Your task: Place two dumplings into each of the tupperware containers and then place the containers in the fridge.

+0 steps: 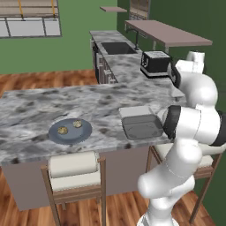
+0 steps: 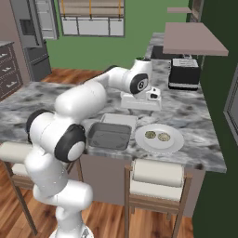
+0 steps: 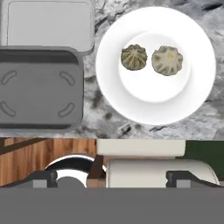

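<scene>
Even, diffuse rendered lighting with no visible source; colours are flat and moderately bright. The arm (image 2: 74, 107) shows soft shading and faint highlights. The white plate (image 3: 197, 87) appears near overexposed in the hand view. The marble counter (image 1: 35, 114) lacks glare; shadows are faint. Coarse resolution softens textures.

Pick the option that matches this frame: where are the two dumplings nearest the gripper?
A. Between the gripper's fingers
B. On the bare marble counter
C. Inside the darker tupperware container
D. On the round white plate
D. In the hand view both dumplings sit side by side on the round white plate, while the darker tupperware container beside it holds nothing, and the gripper is open and above them.
</scene>
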